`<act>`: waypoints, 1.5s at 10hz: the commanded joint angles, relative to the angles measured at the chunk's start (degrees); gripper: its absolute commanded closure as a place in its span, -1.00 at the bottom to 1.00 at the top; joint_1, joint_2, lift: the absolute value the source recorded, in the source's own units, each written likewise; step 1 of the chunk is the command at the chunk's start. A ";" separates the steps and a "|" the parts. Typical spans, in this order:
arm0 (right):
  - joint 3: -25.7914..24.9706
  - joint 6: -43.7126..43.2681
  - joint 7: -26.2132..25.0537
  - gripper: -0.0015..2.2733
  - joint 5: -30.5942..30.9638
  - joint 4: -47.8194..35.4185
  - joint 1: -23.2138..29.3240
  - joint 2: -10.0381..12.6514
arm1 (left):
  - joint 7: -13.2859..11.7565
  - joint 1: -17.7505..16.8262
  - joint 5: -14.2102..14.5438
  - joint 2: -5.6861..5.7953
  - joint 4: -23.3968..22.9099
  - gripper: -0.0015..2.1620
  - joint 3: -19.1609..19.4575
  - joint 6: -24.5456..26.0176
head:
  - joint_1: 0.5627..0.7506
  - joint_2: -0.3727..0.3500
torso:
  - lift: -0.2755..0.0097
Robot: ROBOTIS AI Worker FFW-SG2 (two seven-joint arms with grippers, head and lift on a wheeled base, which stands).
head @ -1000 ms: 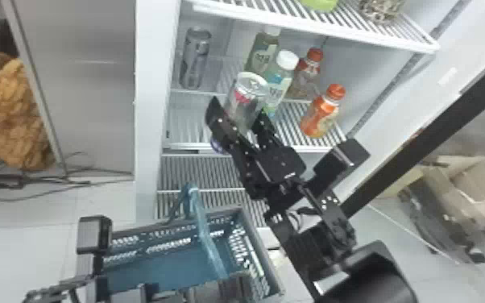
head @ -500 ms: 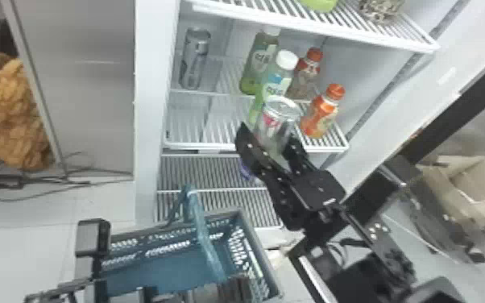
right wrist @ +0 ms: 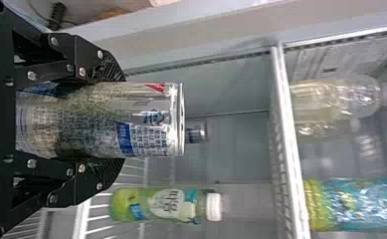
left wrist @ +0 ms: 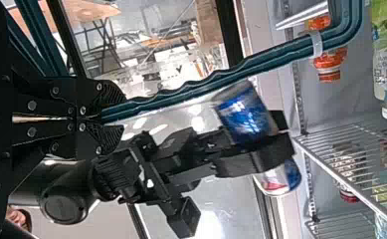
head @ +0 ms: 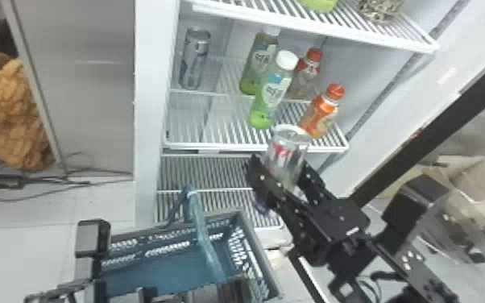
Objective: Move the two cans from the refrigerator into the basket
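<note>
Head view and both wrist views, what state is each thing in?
Right gripper, closed around a can.
Gripped can, held off the shelf.
Shelf can, upright.
Left gripper, closed.
Basket handle, raised.
Refrigerator, open.
Green bottles, capped, standing.
Orange-capped bottles, standing.

Glossy metal can (right wrist: pixel 101 119), matt plastic basket (head: pixel 149 276), smooth plastic bottle (head: pixel 272 92), rumpled cloth (head: pixel 10 113)
</note>
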 commanded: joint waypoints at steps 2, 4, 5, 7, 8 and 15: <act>-1.34 5.74 -0.01 -0.24 -0.61 -2.06 2.97 0.51 | -0.06 0.08 -0.11 0.00 0.00 0.10 0.03 0.03 | 0.41 -0.94 | -1.00; -1.46 8.55 -0.01 -0.24 -1.41 -0.80 2.83 0.86 | -0.06 0.08 -0.11 0.00 0.00 0.10 -0.08 -0.11 | 0.41 -0.94 | -1.00; -1.46 10.24 -0.01 -0.24 -1.76 -0.80 2.69 0.95 | -0.06 0.08 -0.11 0.00 0.00 0.10 -0.08 0.03 | 0.41 -0.94 | -1.00; -1.46 15.30 0.16 -0.24 -2.56 -0.24 1.57 1.04 | -0.06 0.08 -0.11 0.00 0.00 0.10 0.03 -0.11 | 0.41 -0.94 | -1.00; -1.34 17.41 0.43 -0.24 -2.78 0.47 0.72 1.04 | -0.06 0.08 -0.11 -0.09 0.00 0.10 0.03 0.03 | 0.41 -0.94 | -1.00; 1.74 25.29 2.62 -0.24 -3.81 7.50 -6.31 0.42 | -0.06 -0.06 0.00 -0.09 0.00 0.10 -0.08 0.03 | 0.41 -0.94 | -1.00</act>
